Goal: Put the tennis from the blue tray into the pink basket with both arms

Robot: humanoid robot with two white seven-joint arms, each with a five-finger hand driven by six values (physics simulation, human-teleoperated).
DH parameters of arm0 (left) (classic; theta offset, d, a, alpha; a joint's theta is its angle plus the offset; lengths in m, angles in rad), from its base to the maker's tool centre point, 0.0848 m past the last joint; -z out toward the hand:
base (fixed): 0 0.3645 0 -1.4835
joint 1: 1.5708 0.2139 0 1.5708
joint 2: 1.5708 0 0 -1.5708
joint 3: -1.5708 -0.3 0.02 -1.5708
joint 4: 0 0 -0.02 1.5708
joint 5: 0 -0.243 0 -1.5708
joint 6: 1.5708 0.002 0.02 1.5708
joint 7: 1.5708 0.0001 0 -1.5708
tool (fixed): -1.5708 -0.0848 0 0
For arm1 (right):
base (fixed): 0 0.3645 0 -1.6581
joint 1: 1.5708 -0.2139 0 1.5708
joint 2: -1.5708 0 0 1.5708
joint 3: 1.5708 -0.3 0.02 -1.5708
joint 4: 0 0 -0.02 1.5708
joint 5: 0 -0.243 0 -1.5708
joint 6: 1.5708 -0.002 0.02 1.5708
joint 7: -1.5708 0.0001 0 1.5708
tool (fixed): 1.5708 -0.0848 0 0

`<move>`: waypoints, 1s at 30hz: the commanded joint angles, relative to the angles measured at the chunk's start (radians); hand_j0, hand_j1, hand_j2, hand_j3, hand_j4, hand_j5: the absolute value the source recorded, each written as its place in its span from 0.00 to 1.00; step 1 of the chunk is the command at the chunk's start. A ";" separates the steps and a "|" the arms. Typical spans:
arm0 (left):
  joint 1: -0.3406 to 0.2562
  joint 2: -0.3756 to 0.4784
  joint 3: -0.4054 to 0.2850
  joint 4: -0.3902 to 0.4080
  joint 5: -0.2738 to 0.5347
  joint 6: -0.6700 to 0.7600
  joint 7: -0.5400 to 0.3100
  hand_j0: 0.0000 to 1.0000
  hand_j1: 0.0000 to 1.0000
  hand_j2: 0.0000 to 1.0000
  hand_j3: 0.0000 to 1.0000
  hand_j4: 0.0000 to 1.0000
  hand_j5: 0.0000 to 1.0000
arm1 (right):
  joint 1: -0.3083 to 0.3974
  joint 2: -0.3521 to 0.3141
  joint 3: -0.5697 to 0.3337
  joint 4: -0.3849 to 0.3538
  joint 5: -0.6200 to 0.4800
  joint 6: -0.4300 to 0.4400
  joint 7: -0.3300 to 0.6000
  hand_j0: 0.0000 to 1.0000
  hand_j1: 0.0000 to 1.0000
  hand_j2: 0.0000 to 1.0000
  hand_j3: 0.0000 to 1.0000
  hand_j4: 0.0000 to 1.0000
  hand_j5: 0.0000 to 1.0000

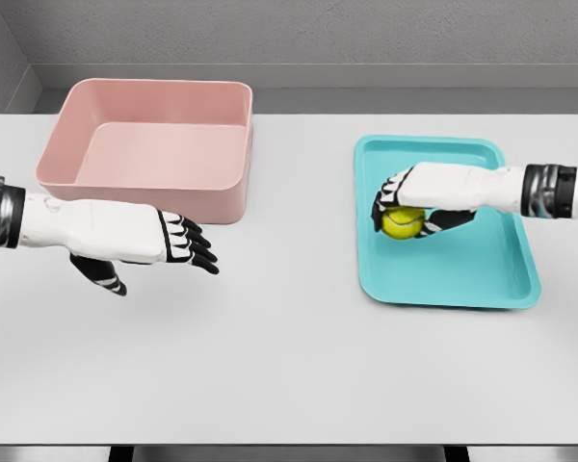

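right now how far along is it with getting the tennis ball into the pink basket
Early stage. Done: the right hand has reached into the blue tray and curled its fingers around the tennis ball. In hand: the ball looks gripped but is still over the tray. Left: lifting it, passing it to the left hand, which waits open in front of the pink basket, then dropping it in; the basket holds nothing.

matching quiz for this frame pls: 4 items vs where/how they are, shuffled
1. tennis ball
2. pink basket
3. left hand
4. blue tray

a. open, over bare table in front of the basket
b. far left of the table, nothing inside
c. right side of the table, ball on it
d. gripped by the right hand

Pairs: 1-d, 2-b, 3-a, 4-c
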 commanded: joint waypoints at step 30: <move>-0.012 0.125 0.007 0.001 0.004 0.002 0.000 1.00 1.00 1.00 1.00 1.00 1.00 | -0.003 0.268 0.079 -0.036 -0.005 0.068 0.082 0.54 0.54 0.54 0.54 0.54 0.54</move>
